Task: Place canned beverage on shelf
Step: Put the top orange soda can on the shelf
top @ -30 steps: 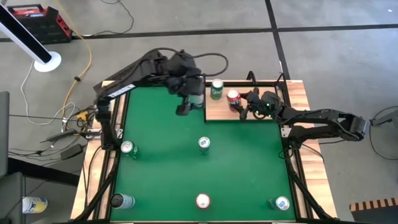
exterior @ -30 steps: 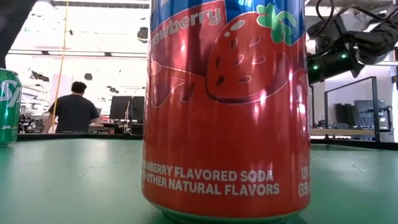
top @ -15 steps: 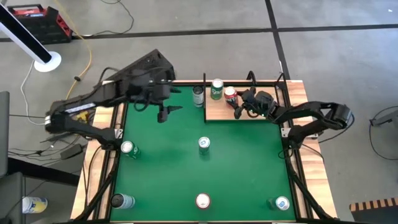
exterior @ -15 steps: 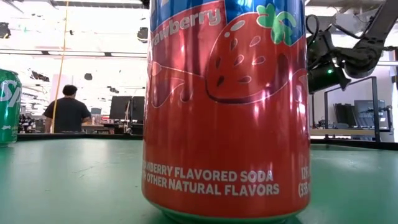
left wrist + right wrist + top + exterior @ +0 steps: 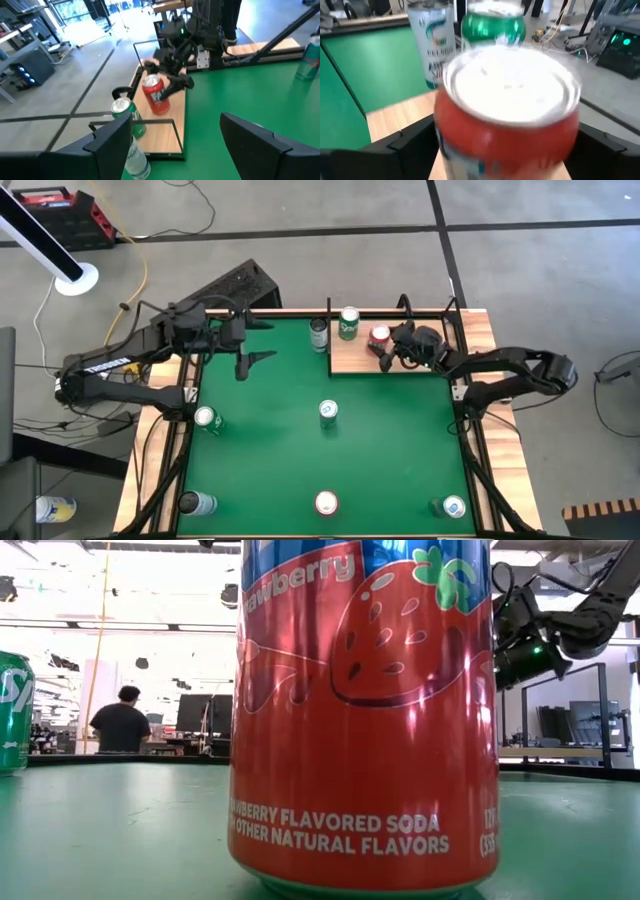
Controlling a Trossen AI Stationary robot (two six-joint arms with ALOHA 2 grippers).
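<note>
A red can stands upright on the light wooden shelf at the table's far right. My right gripper is open, reaching level from the right, one finger on each side of the can. A green can stands on the shelf's far left corner. A silver can stands on the green table just left of the shelf. My left gripper hangs open and empty above the far left of the table. My right gripper has its fingers on either side of the red can's wall, coming level from the table's right. Whether they touch it I cannot tell. The can stands upright on its base on the shelf.
Several more cans stand on the green table: one at the left, one in the middle, three along the near edge. The red near-edge can fills the low view. A person stands in the room beyond.
My left gripper has drawn back from the shelf toward the table's left edge, tipping up toward level. The silver can stays standing beside the shelf. My right gripper has stayed at the red can.
</note>
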